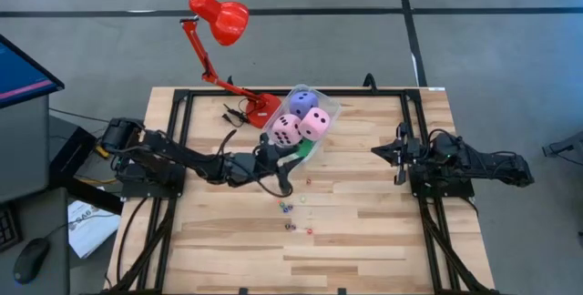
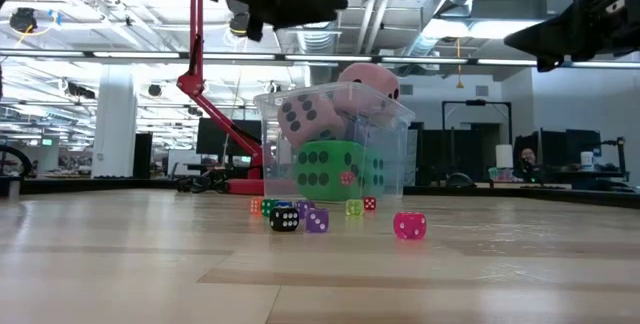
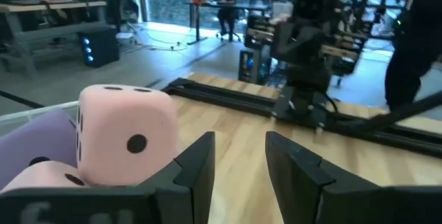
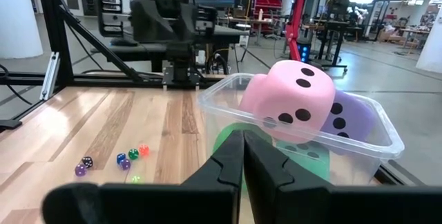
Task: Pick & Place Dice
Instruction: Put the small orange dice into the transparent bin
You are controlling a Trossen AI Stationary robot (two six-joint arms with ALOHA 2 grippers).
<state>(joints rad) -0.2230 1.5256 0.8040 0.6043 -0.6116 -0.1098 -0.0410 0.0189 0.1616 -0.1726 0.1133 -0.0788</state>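
Tiny dice (image 2: 317, 220): I see them closest to the low camera, loose on the table (image 1: 364, 240). There is a black one, a purple one and a bright pink one (image 2: 410, 226), with more small ones just behind.
Green die (image 2: 328, 171): it sits behind the tiny dice, low down inside the clear tub (image 1: 326, 106).
Pink dice: two of them (image 1: 286, 129) (image 1: 315, 123) are piled on top in the tub, side by side.
Purple die (image 1: 302, 104): it is in the tub too, behind the pink ones.
Left claw (image 1: 284, 169): my left arm reaches across the table and the claw is just beside the tub. Its fingers (image 3: 197, 172) are apart and hold nothing.
Right claw (image 1: 387, 149): it waits over the right side of the table, well away from the tub. Its fingers (image 4: 224, 163) are pressed together with nothing between them.
Red lamp (image 1: 219, 22): it stands at the far edge, to the left of the tub.
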